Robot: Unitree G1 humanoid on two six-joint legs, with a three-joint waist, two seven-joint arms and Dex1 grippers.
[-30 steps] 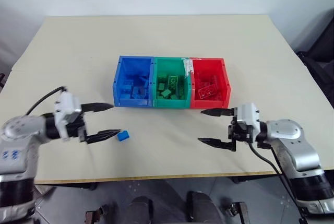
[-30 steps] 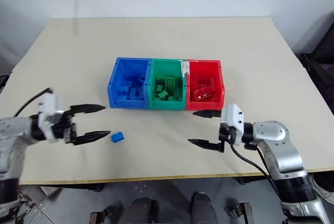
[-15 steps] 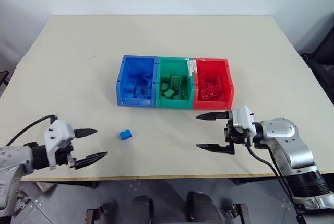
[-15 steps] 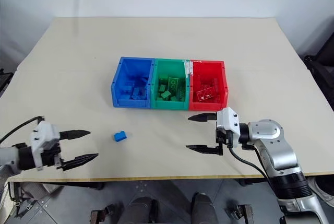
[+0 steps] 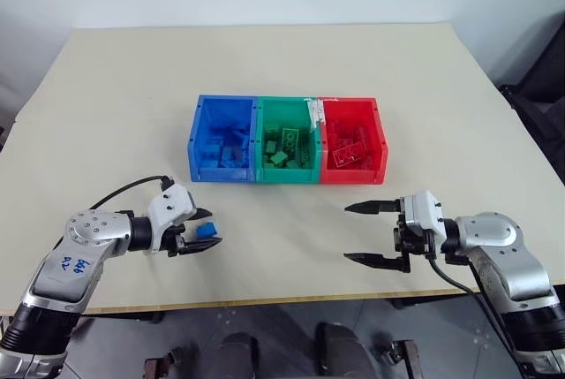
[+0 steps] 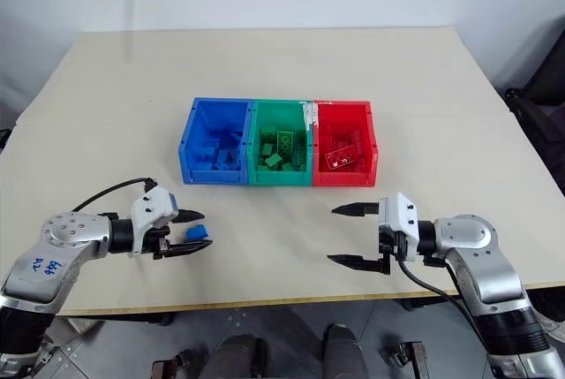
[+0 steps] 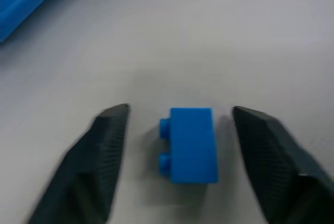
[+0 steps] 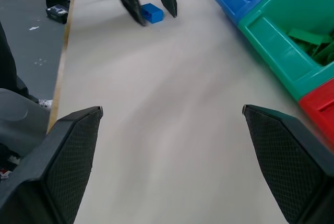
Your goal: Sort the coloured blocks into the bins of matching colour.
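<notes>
1. Table (image 5: pixel 115 87): beige top, held everything.
2. Bins (image 5: pixel 287 140): three joined in a row mid-table; blue bin (image 5: pixel 222 110) on robot's left, green bin (image 5: pixel 285 109) in the middle, red bin (image 5: pixel 351 110) on the right. Each had bricks of its own colour inside.
3. R gripper (image 5: pixel 366 234): over bare table in front of the red bin, jaws wide apart, nothing btwn them.
4. L gripper (image 5: pixel 206 229): low at the table, in front of the blue bin, jaws partly open, straddling the blue brick. L wrist view showed gaps both sides, so no contact yet.
5. Blue brick (image 7: pixel 190 144): lay on the table btwn the L fingers (image 7: pixel 104 156), studs facing sideways.
</notes>
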